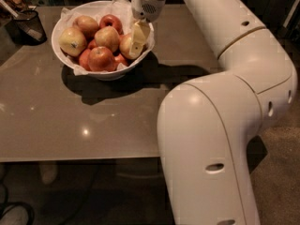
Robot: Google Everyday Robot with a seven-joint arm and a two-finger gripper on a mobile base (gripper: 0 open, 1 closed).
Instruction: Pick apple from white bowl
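The white bowl [63, 55], lined with crumpled white paper, stands at the table's back left and holds several apples. The apple [124, 46], pale yellow-gold with an orange-red blush, lies at the bowl's right side. My gripper [136, 42] reaches down from the wrist [146, 3] into the bowl's right side and lies right against this apple, covering its right half. The rest of the apple's right side is hidden behind the gripper.
A yellow apple with a dark sticker [72, 41] lies at the bowl's left, a small red apple [111, 21] at its back. A dark mesh basket [29, 25] stands at the far left. My large white arm [220, 121] fills the right half over the grey table [70, 125].
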